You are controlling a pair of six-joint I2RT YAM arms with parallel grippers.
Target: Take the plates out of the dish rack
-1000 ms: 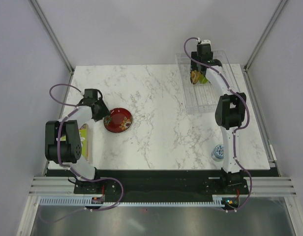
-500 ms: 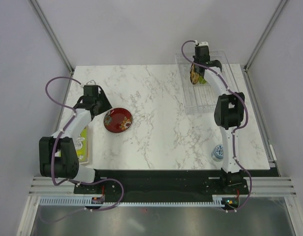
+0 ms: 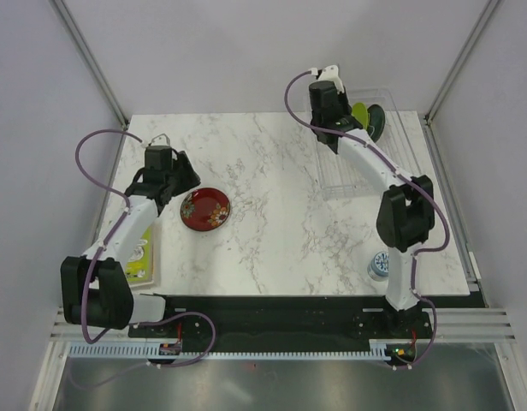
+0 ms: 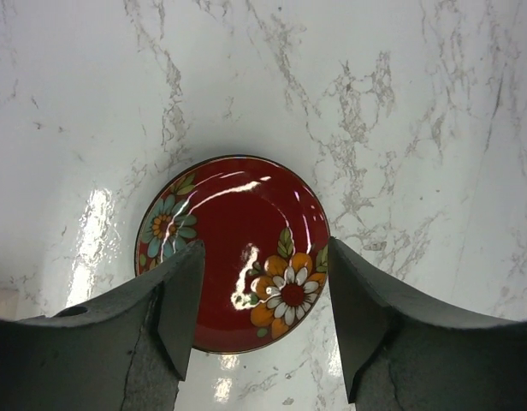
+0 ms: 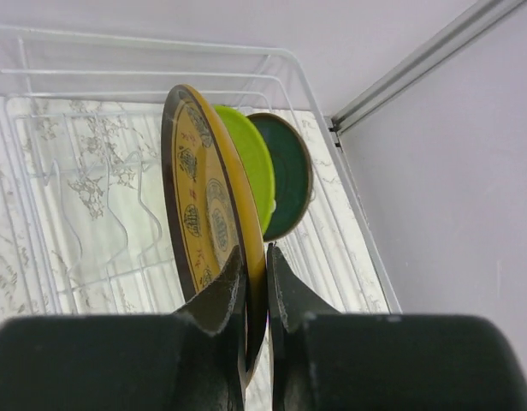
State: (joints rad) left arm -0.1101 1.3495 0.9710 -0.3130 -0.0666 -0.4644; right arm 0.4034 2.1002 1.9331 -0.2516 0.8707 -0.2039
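The dark red floral plate [image 3: 205, 209] [image 4: 233, 248] lies flat on the marble table. My left gripper [image 3: 172, 174] [image 4: 263, 257] hovers over its near rim, open, with nothing between its fingers. At the back right stands the clear dish rack [image 3: 349, 175] [image 5: 118, 77]. There my right gripper [image 3: 328, 107] [image 5: 256, 257] is shut on the rim of the yellow patterned plate [image 5: 199, 197], which stands upright on edge. The wrist hides that plate in the top view. Behind it the lime green plate [image 3: 359, 114] [image 5: 246, 163] and the teal plate [image 3: 376, 120] [image 5: 285, 180] stand upright in the rack.
A small blue-and-white cup [image 3: 380, 265] sits near the right arm's base. A flat green-yellow rectangular item [image 3: 144, 248] lies along the table's left edge under the left arm. Metal frame posts and grey walls close in the back corners.
My right gripper has shut on the yellow plate and risen, uncovering the green and teal plates. My left gripper has drawn back from the red plate and opened wider.
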